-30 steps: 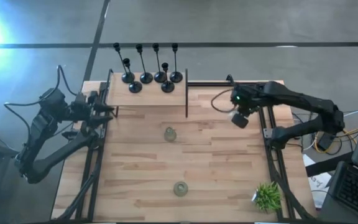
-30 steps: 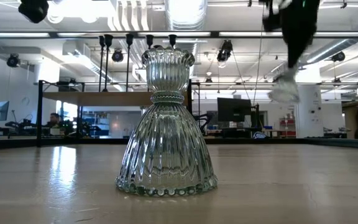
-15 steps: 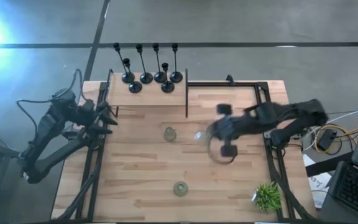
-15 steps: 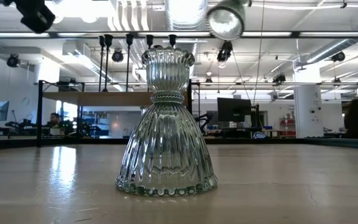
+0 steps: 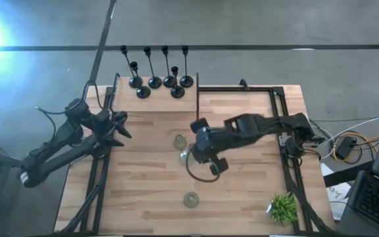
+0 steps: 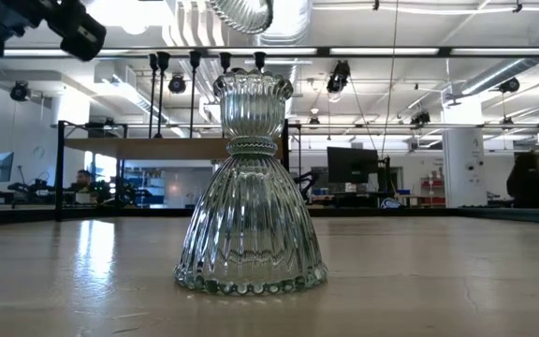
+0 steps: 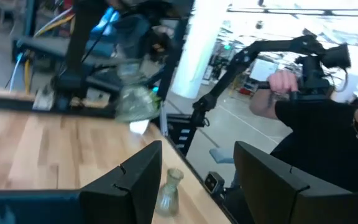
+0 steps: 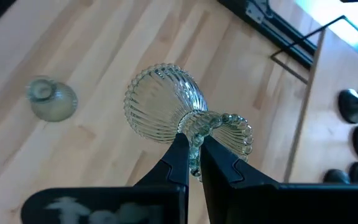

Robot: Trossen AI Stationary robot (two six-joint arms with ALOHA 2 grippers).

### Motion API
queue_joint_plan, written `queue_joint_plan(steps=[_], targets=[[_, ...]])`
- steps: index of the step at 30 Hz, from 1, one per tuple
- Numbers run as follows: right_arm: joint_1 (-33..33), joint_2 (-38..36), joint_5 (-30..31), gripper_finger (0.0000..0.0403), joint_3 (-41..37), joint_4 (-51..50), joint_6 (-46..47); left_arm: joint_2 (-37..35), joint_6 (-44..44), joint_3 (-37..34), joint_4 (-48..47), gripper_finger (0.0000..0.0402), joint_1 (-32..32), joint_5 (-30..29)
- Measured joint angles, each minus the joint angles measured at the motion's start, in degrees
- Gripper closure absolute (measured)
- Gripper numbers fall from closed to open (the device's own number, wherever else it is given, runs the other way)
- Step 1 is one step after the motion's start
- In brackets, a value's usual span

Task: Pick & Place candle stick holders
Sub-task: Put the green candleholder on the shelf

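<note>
Right gripper [image 8: 193, 163] pinched tight on the thin rim at the smaller end of a ribbed clear glass candle holder [image 8: 166, 115], carried in the air over the middle of the table [image 5: 242, 197]. Held holder is tilted, its wider flared end sticking out past the fingers [image 8: 174, 163]. In the high view the right gripper [image 5: 196, 153] sits over the board's centre, the glass at its tip just beside a second glass holder [image 5: 179, 141] standing on the wood. Low view catches only the ribbed bottom of the held piece [image 6: 241, 13] at the upper edge, well above the tabletop.

Third glass holder [image 5: 191, 199] stands nearer the front edge, upright, filling the low view [image 6: 249, 187]. Cannot tell which of the standing two is the one seen in the right wrist view [image 8: 50, 99].

Left gripper [image 5: 118, 125] hangs over the left edge of the table, fingers [image 7: 135, 180] spread, nothing between them; one glass holder [image 7: 168, 193] shows past them on the wood. A person in dark clothing [image 7: 328, 137] is visible beyond the table in the left wrist view.

Black candle stick holders [image 5: 158, 72], six with round bases and thin stems, stand grouped on the raised shelf [image 5: 127, 102] at the back left. Small green plant [image 5: 283, 207] at front right corner.
</note>
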Motion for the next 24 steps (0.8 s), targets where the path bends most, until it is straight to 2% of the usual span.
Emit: queue_joint_plan(steps=[3,6,9,13,17,21,24], targets=[[-1.9,1.5,-0.4,0.0392,2.4,-0.9,-0.9,0.9,1.2,-1.0,4.1,0.0199,-6.4,-6.2],[-3.5,3.1,-2.6,0.0392,4.6,-1.9,-1.0,3.1,6.9,-1.1,2.3,0.0204,-13.6,-17.1],[-4.4,3.9,-4.1,0.0392,5.8,-2.3,-1.4,7.1,11.2,-1.1,2.1,0.0208,-21.0,-27.8],[-4.8,4.2,-4.7,0.0392,6.1,-2.8,-1.7,14.2,13.2,-0.8,5.8,0.0209,-29.8,-38.7],[-4.9,4.1,-6.4,0.0392,5.9,-1.9,-1.8,21.6,14.5,1.2,12.0,0.0209,-35.4,-45.1],[-4.7,4.3,-7.9,0.0392,5.7,-1.8,-1.4,28.8,15.8,5.4,16.3,0.0209,-36.9,-46.2],[-4.8,4.3,-8.1,0.0392,5.5,-2.0,-0.8,33.4,17.6,8.7,15.8,0.0209,-36.8,-47.0]])
